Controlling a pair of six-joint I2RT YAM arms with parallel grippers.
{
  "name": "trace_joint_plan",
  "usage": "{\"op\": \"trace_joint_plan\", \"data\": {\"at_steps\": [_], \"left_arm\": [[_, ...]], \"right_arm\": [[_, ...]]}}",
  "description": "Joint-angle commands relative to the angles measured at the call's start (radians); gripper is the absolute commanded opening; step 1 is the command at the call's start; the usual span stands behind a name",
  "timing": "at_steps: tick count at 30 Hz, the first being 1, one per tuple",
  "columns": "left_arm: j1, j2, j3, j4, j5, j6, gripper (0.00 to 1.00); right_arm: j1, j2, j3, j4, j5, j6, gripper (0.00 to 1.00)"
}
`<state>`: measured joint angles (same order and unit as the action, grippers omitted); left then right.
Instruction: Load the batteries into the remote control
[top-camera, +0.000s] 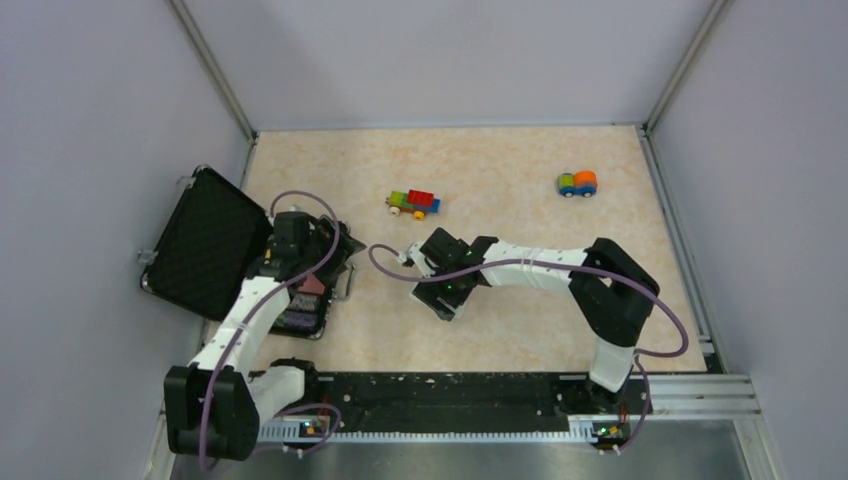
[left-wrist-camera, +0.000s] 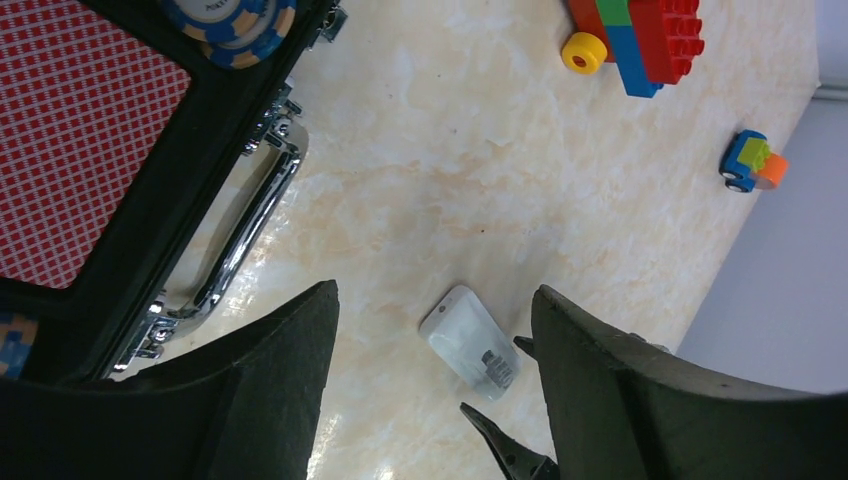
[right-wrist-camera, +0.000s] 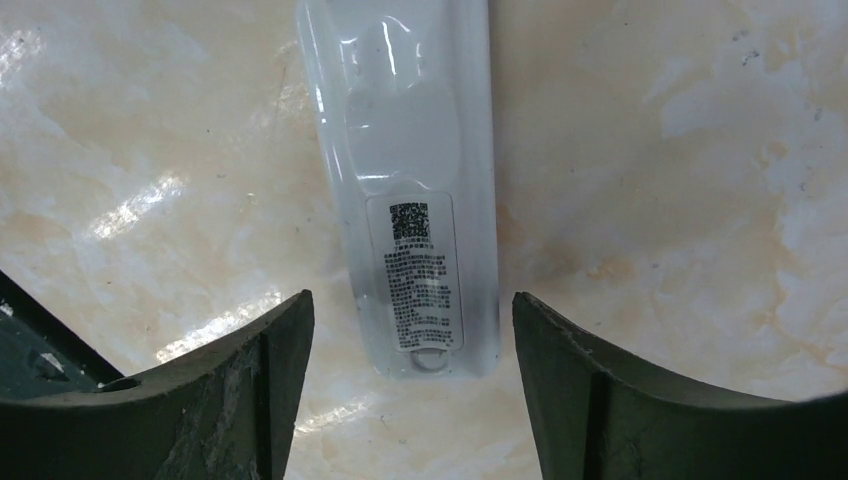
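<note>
The remote control (right-wrist-camera: 410, 150) lies flat near the middle of the table (top-camera: 520, 160), back side up (a printed label with a small square code sits near its closer end). The right pincer (right-wrist-camera: 410, 310) hangs over that labelled end with its fingers (right-wrist-camera: 250, 400) spread wide, one on either side of the remote and a sliver of table showing between each finger and the white body. It pinches nothing. Seen from above, a toy brick car (top-camera: 413, 203) stands at about 11 o'clock from this pincer, and a small blue and orange car (top-camera: 577, 184) at about 2 o'clock. At 9 o'clock an open black case (top-camera: 205, 245) holds a striped poker chip (left-wrist-camera: 230, 25). The left pincer (left-wrist-camera: 435, 310) hovers beside the case's chrome handle (left-wrist-camera: 240, 240), also spread and holding nothing.
</note>
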<state>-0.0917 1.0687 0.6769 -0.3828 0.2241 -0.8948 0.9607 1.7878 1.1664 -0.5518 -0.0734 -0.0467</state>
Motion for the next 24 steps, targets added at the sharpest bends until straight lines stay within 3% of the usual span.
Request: {"op": "trace_joint_plan", "data": {"at_steps": [1,3,10,13,20,24], "left_arm": [[0.019,-0.039,0.006,-0.022,-0.041,-0.016,0.76],[0.026,-0.052,0.01,-0.031,-0.049,-0.017,0.79],[0.044,-0.115,0.021,-0.055,-0.091,-0.003,0.94],[0.046,-0.144,0.024,-0.054,-0.106,0.009,0.99],[0.047,-0.219,0.015,0.038,-0.057,0.023,0.99],[0.046,-0.244,-0.017,0.259,0.134,0.052,0.99]], "right_arm": [[0.002,0.034,0.001,0.035,0.007,-0.044,0.68],[0.002,0.045,-0.003,0.037,0.012,-0.044,0.61],[-0.002,0.047,0.001,0.047,-0.013,-0.021,0.24],[-0.024,0.005,0.007,0.067,-0.066,0.021,0.2],[-0.155,-0.128,0.067,0.152,-0.262,0.147,0.17],[-0.227,-0.16,0.131,0.203,-0.405,0.236,0.17]]}}
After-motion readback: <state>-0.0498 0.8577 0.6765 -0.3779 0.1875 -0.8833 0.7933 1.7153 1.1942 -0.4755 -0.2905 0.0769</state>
